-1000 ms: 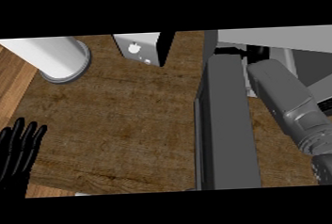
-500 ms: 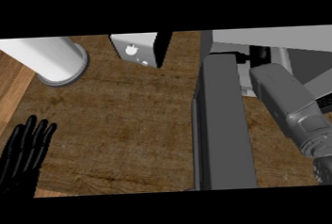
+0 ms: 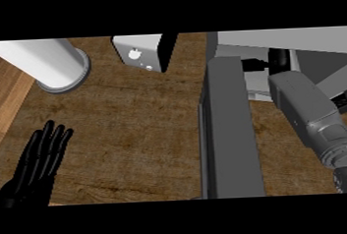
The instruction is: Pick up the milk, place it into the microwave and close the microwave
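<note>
The microwave (image 3: 289,39) stands at the top right with its dark grey door (image 3: 229,136) swung open, seen edge-on down the middle of the view. My right forearm (image 3: 310,115) runs up past the door into the microwave's opening. Only a dark bit of my right hand (image 3: 279,61) shows there, the rest being hidden by the forearm and the door. The milk is not visible anywhere. My left hand (image 3: 39,161) rests open at the lower left, fingers up and holding nothing.
A white cylinder (image 3: 49,63) stands on the brown counter (image 3: 134,130) at the top left. A white box (image 3: 138,50) with a black side stands at the top middle. The counter's left edge meets wood flooring (image 3: 5,97).
My left hand has drifted right and come further into view. The right forearm stays reaching into the microwave, with only a slight shift.
</note>
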